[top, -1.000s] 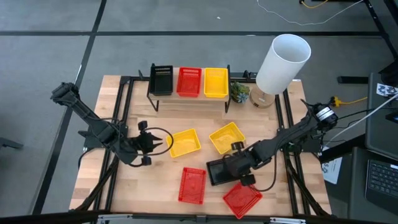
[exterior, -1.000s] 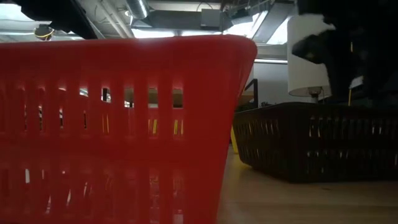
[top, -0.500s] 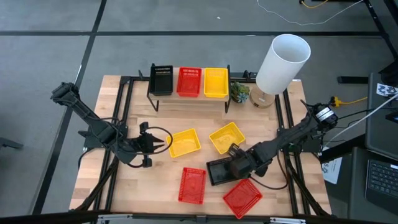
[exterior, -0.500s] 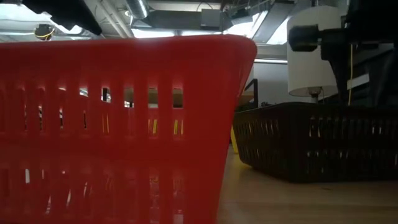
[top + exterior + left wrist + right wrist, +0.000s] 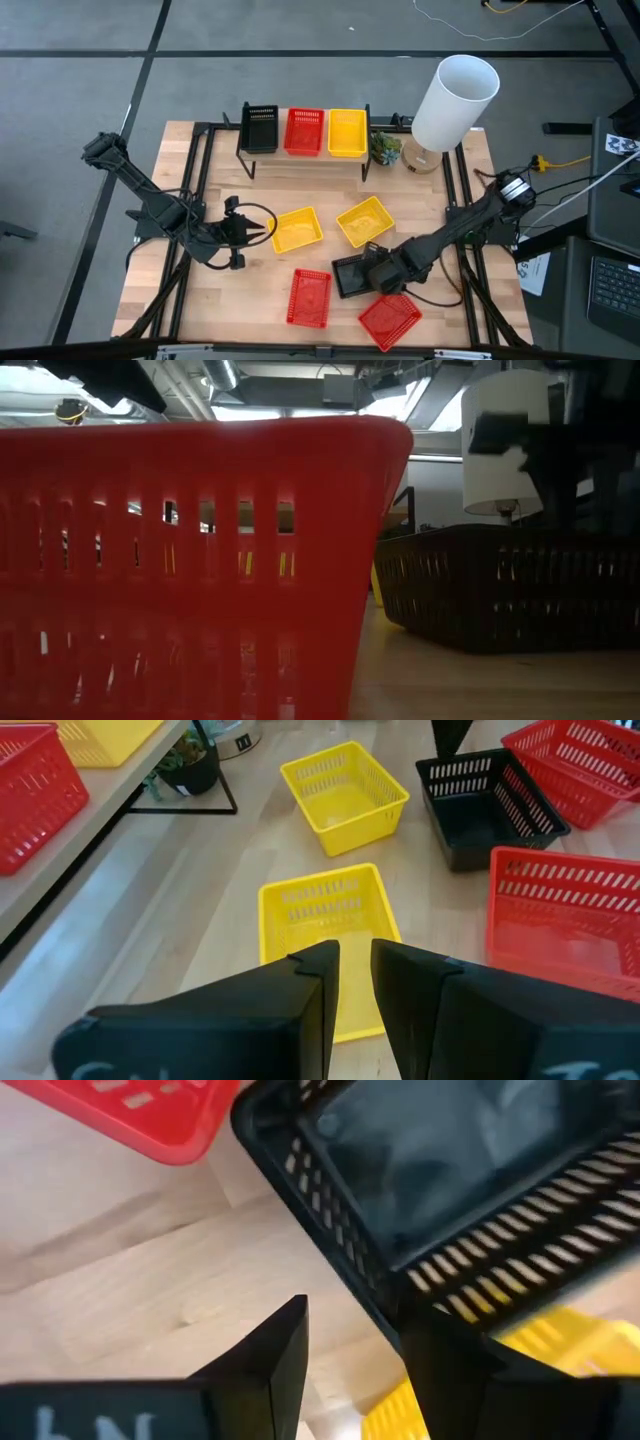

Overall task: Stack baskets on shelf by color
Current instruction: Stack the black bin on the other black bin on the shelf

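Observation:
On the shelf (image 5: 282, 140) at the table's far side stand a black (image 5: 261, 128), a red (image 5: 304, 131) and a yellow basket (image 5: 347, 132). On the table lie two yellow baskets (image 5: 297, 229) (image 5: 364, 221), a black basket (image 5: 348, 277) and two red baskets (image 5: 310, 297) (image 5: 389, 320). My right gripper (image 5: 372, 268) is open low over the black basket's right end; in the right wrist view its fingers (image 5: 355, 1315) stand on either side of the basket's wall (image 5: 345, 1245). My left gripper (image 5: 255, 228) is slightly open, just left of a yellow basket (image 5: 325, 935).
A lamp with a white shade (image 5: 455, 100) and a small potted plant (image 5: 385, 148) stand at the far right beside the shelf. In the low view a red basket (image 5: 180, 560) fills the foreground, with the black basket (image 5: 510, 585) behind it.
My right gripper has gone a little toward the table's near edge and down, onto the right end of the black basket. The baskets lie as before.

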Available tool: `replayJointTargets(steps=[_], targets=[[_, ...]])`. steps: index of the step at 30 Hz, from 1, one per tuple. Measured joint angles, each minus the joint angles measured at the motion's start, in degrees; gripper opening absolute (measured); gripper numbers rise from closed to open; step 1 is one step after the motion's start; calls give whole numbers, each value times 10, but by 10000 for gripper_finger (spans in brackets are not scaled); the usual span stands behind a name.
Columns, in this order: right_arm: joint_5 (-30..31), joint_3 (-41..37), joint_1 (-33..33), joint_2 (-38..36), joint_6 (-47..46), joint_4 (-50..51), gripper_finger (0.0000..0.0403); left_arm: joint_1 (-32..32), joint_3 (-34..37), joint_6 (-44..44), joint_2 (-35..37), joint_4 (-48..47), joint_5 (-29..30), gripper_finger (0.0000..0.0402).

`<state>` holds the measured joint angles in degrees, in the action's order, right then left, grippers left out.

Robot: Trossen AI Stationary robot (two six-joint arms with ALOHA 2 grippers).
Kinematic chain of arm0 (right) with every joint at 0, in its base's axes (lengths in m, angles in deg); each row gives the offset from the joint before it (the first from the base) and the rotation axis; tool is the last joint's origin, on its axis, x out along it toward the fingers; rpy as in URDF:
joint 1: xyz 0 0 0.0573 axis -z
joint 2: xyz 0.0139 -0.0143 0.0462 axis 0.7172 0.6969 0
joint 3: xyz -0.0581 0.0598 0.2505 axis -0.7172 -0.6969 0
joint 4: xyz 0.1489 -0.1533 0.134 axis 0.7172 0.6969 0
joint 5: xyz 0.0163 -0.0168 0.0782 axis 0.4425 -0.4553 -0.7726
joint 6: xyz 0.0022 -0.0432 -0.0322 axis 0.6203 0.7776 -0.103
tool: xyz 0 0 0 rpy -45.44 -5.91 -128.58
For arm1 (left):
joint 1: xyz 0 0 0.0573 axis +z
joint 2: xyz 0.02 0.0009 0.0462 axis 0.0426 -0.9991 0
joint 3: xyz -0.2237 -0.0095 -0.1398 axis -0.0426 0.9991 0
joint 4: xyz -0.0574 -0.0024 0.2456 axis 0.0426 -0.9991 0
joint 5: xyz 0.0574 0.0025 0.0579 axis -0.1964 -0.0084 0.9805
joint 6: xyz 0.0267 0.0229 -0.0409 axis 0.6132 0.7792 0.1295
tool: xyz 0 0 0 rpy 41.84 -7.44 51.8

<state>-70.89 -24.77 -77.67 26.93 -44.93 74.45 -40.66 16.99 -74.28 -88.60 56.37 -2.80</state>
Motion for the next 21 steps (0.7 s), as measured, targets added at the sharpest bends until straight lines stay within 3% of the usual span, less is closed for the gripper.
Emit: replayJointTargets(steps=[5, 12, 21], targets=[[45, -1, -6, 37, 0, -22, 154, 0, 0, 0, 0, 0, 0, 55], [30, -1, -7, 44, -3, -45, 144, 0, 0, 0, 0, 0, 0, 55], [-4, 0, -7, 44, -48, -66, 12, 0, 0, 3, 0, 0, 0, 55]])
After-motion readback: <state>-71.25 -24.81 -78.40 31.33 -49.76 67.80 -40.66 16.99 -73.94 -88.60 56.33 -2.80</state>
